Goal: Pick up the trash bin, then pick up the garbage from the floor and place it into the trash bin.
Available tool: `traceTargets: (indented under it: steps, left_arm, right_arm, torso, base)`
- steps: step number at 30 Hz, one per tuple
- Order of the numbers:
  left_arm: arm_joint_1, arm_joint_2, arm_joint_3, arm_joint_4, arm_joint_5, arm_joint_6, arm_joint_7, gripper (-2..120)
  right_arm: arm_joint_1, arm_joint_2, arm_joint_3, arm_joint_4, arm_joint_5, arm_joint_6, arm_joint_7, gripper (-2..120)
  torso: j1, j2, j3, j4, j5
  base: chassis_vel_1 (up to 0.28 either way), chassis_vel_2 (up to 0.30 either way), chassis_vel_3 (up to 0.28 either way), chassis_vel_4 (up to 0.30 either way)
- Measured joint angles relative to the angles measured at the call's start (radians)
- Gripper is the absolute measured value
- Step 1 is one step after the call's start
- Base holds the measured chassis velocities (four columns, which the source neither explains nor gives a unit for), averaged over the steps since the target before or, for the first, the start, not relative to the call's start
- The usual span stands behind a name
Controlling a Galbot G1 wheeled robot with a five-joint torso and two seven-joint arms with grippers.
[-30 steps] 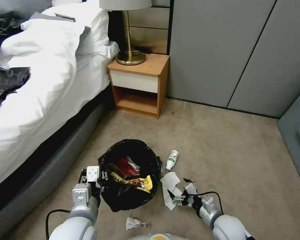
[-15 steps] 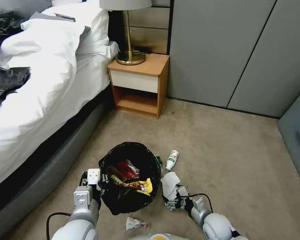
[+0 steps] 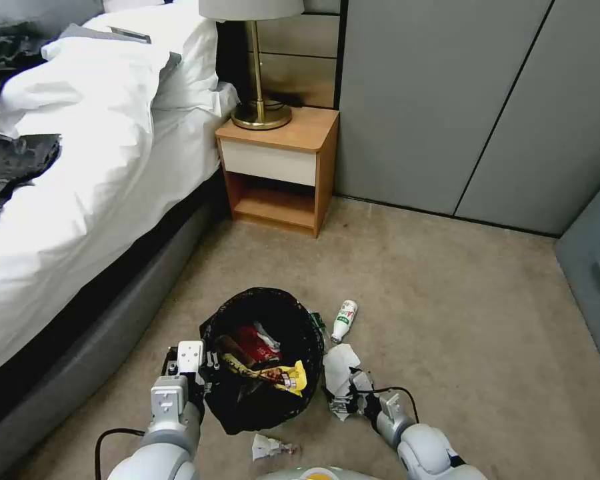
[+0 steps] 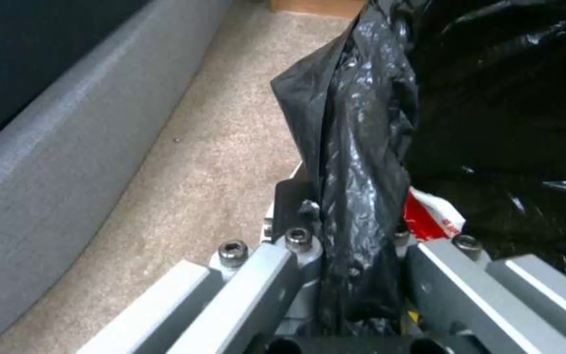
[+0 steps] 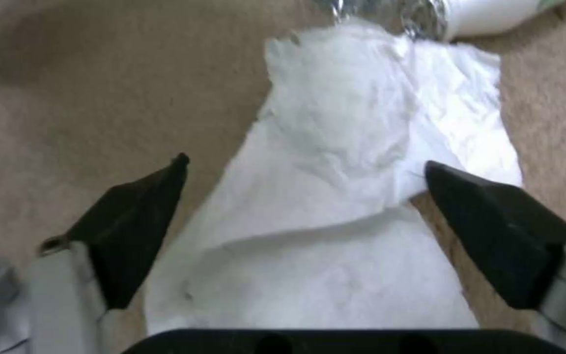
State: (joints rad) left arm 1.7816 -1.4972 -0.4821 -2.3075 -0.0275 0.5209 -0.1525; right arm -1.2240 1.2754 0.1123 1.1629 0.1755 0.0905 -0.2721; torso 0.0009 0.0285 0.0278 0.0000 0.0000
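The trash bin [image 3: 260, 293], lined with a black bag, hangs just in front of me with red and yellow garbage inside. My left gripper [image 3: 209, 372] is shut on its near-left rim; in the left wrist view the fingers [image 4: 283, 275] pinch the bag's fold [image 4: 361, 162]. A white tissue [image 3: 340, 365] lies on the carpet right of the bin. My right gripper [image 3: 341, 397] is low over it and open, its black fingertips [image 5: 145, 216] either side of the tissue [image 5: 342, 196]. A small green-and-white bottle [image 3: 345, 320] lies beyond the tissue.
A crumpled wrapper [image 3: 271, 447] lies on the carpet below the bin. The bed [image 3: 80, 200] runs along the left, a wooden nightstand [image 3: 280, 167] with a lamp stands at the back, and grey wardrobe doors [image 3: 473, 100] close the far side. Open carpet lies to the right.
My right gripper has moved left and down onto the tissue, closer to the bin. The bin in my left gripper has shifted slightly nearer and to the right.
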Motion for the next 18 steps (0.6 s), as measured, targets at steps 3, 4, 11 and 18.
traceTargets:
  steps: [3, 4, 11, 18]
  left_arm:
    - [-0.001, -0.001, 0.002, 0.000, 0.000, 0.000, 0.001, 1]
    - [-0.001, -0.001, 0.002, 0.000, 0.000, 0.000, 0.001, 1]
    - [0.001, 0.001, -0.002, 0.000, 0.000, -0.002, 0.001, 1]
    - [0.001, -0.001, 0.004, 0.000, 0.002, -0.002, 0.002, 1]
  right_arm:
    - [0.001, 0.005, 0.009, -0.021, -0.007, 0.012, -0.001, 76]
    - [0.001, 0.005, 0.009, -0.021, -0.007, 0.012, -0.001, 76]
    - [0.007, 0.005, 0.029, -0.066, -0.013, 0.048, -0.011, 47]
    - [0.012, 0.010, 0.032, -0.063, -0.010, 0.053, -0.011, 24]
  torso:
    - [0.000, 0.000, 0.000, 0.0000, -0.0001]
    - [0.000, 0.000, 0.000, 0.0000, -0.0001]
    - [0.000, 0.000, 0.000, 0.0000, 0.0000]
    - [0.000, 0.000, 0.000, 0.0000, 0.0000]
  base:
    - [0.000, 0.000, 0.000, 0.000]
    - [0.000, 0.000, 0.000, 0.000]
    - [0.000, 0.000, 0.000, 0.000]
    - [0.000, 0.000, 0.000, 0.000]
